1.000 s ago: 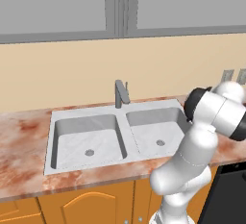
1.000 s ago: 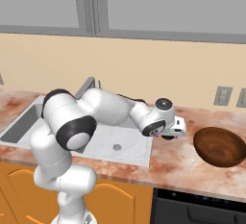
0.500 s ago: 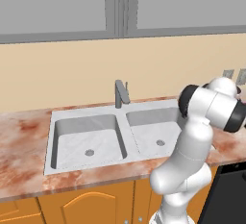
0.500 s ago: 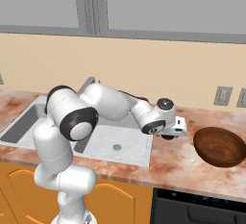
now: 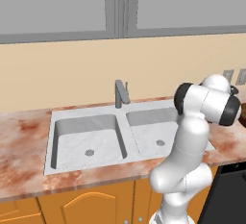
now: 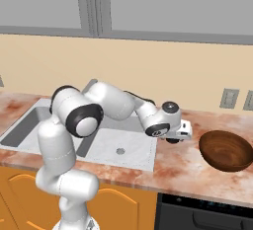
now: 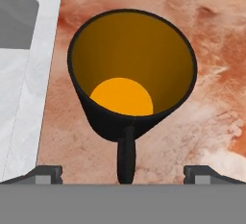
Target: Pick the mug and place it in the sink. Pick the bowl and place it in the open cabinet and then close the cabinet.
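Since the earlier frames, my arm's elbow has swung a little toward the wall in both base views, while the hand keeps its place over the bench right of the sink.

Item 1, mug point(image 7: 132, 74): black outside, orange-yellow inside, standing upright on the bench point(image 7: 211, 50). My hand view looks straight down into it, with its handle pointing toward the bottom of that view. It sits just beside the sink's right edge, not in a basin.

Item 2, fingers: spread wide, holding nothing. I see the two dark tips point(image 7: 48, 172) low in the hand view, one on each side of the mug, not touching it. In the right base view the gripper point(image 6: 174, 139) hangs low over the bench between sink and bowl.

Item 3, sink point(image 5: 91, 122): light grey double basin, round drains, grey faucet point(image 5: 120, 93) at the back.

Item 4, bowl point(image 6: 226, 150): dark brown, wide, upright on the bench, to the right of the gripper and apart from it.

Item 5, bench surface: reddish marbled stone, with orange cupboards point(image 5: 86, 206) below.
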